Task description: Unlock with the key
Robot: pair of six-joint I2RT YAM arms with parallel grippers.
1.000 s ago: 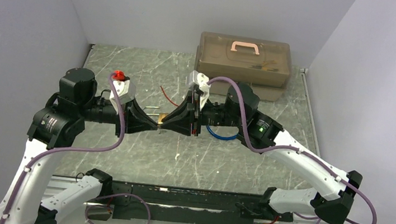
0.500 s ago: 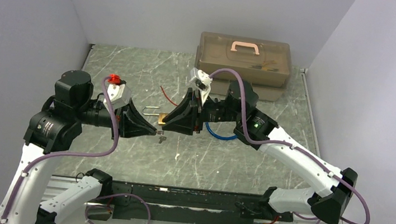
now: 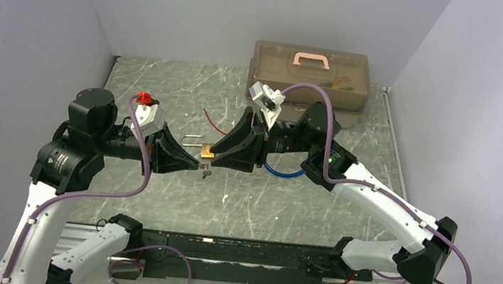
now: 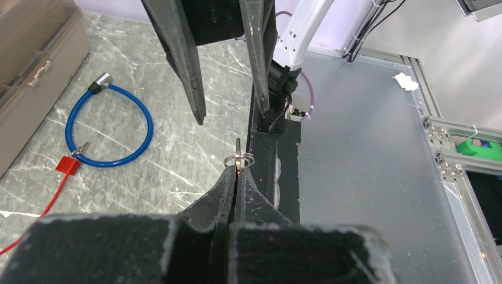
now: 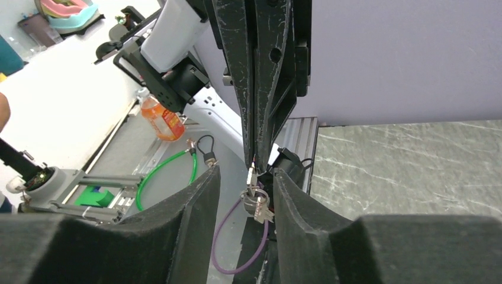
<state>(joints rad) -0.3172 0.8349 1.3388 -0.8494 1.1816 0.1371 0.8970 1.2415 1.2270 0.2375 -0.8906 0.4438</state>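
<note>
My left gripper (image 3: 199, 167) (image 4: 237, 168) is shut on the key (image 4: 238, 160), whose wire ring sticks out just past the fingertips. A second key hangs from that ring (image 5: 256, 200). My right gripper (image 3: 211, 155) (image 5: 245, 173) faces the left one tip to tip. Its jaws stand open on either side of the hanging keys without touching them. A brass padlock (image 3: 205, 151) with a steel shackle shows only in the top view, close by both grippers' tips. Whether it rests on the table I cannot tell.
A brown toolbox (image 3: 311, 74) with a pink handle stands at the back. A blue cable lock (image 3: 281, 172) (image 4: 109, 127) lies under the right arm, with a red tag on a red wire (image 4: 66, 164) beside it. Grey walls close in both sides. A black rail (image 3: 236, 254) runs along the near edge.
My right gripper has opened wider and drawn back slightly to the right. The left gripper sank a little with the key and has kept still since.
</note>
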